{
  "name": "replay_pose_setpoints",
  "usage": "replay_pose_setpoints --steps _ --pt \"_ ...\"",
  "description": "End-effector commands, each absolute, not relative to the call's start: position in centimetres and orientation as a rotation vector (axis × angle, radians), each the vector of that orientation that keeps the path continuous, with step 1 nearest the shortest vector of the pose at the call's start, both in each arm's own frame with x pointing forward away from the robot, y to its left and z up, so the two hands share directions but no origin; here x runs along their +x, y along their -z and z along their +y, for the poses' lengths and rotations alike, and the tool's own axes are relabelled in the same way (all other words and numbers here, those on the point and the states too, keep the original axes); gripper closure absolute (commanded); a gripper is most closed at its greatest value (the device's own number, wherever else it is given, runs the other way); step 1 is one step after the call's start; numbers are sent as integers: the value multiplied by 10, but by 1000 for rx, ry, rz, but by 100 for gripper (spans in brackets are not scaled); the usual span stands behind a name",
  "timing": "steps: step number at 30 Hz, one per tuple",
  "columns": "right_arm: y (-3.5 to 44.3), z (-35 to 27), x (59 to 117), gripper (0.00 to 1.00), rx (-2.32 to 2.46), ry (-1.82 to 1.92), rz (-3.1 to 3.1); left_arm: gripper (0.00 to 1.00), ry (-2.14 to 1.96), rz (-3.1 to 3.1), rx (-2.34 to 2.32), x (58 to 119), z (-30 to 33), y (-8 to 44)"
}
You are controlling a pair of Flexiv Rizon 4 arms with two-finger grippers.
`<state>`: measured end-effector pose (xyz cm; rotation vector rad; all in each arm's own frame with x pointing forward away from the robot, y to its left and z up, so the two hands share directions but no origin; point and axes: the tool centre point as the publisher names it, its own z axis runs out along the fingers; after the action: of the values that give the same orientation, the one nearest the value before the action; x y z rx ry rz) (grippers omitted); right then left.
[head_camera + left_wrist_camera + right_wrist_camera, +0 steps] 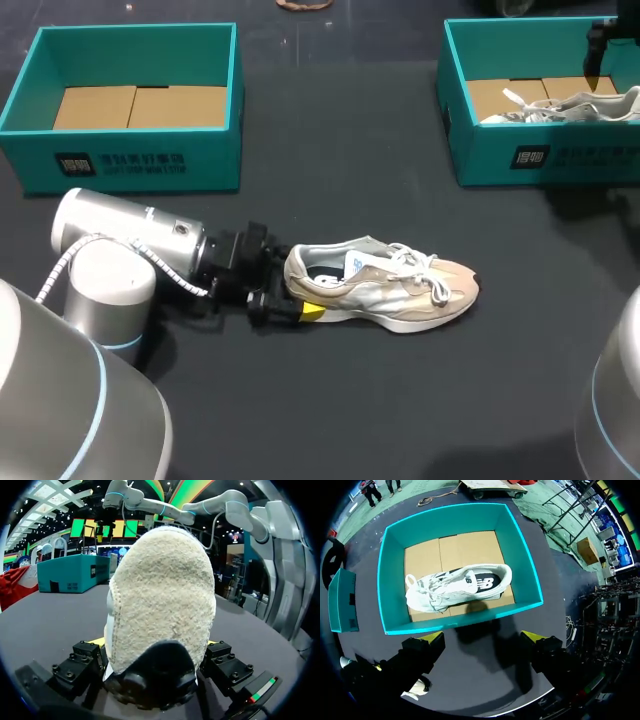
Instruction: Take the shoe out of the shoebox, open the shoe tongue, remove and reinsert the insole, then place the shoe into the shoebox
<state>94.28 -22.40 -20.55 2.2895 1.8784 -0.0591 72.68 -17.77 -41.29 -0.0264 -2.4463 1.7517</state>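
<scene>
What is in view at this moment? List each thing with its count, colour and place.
left shoebox: 1, teal, far left of the table, empty, cardboard floor.
right shoebox: 1, teal, far right, holds one shoe.
white shoe: 1, white and grey, inside the right shoebox.
beige shoe: 1, beige and white, on the table's middle, toe pointing right.
table: 1, black.
left gripper: 1, yellow-tipped fingers on both sides of the beige shoe's heel.
right gripper: 1, fingers open and holding nothing, above the table beside the right shoebox.
</scene>
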Motion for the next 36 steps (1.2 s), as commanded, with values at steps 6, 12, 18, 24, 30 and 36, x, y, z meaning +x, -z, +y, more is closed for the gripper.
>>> replay_pose_setpoints --steps 6,12,18,24,30,36 --pt "195 -119 895 0 2277 118 1812 100 -1752 -2448 -25 724 -175 414" --pt "192 -56 851 0 2310 44 1819 100 -1752 -2448 -25 724 -175 414" --pt "187 -53 847 0 2311 52 1837 100 -1752 -2448 -25 724 -175 414" --pt "187 -53 847 0 2311 52 1837 100 -1752 -2448 -25 724 -175 414" --pt "200 -2 835 0 2252 31 1840 100 -1752 -2448 -25 724 -175 414" --pt "217 73 803 0 2226 -25 1859 100 -1752 -2448 -25 724 -175 414"
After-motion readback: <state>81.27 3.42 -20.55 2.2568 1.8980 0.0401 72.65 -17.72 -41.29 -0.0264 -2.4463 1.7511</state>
